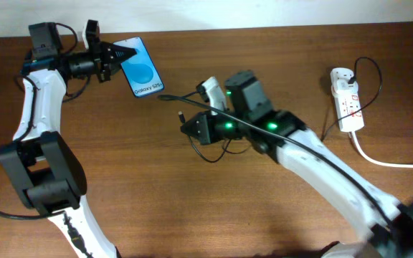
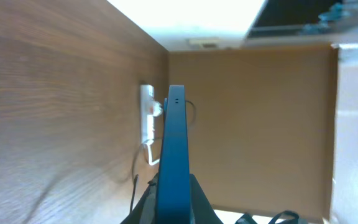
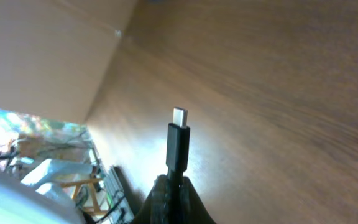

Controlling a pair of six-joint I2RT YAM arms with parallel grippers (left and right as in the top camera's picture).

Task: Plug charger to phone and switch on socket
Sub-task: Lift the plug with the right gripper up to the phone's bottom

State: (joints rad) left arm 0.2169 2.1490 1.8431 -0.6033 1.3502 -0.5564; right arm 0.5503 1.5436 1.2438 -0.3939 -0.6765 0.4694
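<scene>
My left gripper (image 1: pixel 122 54) is shut on the phone (image 1: pixel 140 67), whose blue screen faces up at the back left of the table. In the left wrist view the phone (image 2: pixel 174 155) shows edge-on between the fingers (image 2: pixel 174 205). My right gripper (image 1: pixel 186 126) is shut on the charger, with its connector tip (image 1: pixel 182 114) sticking out toward the phone, a hand's width short of it. In the right wrist view the connector (image 3: pixel 179 142) stands up from the shut fingers (image 3: pixel 176 193). The socket (image 1: pixel 345 98), a white power strip, lies at the far right; it also shows in the left wrist view (image 2: pixel 146 114).
The socket's thick white cord (image 1: pixel 386 159) runs off to the right edge. The charger's thin black cable (image 1: pixel 368 72) loops near the socket and trails under my right arm. A white wall stands behind the table's far edge.
</scene>
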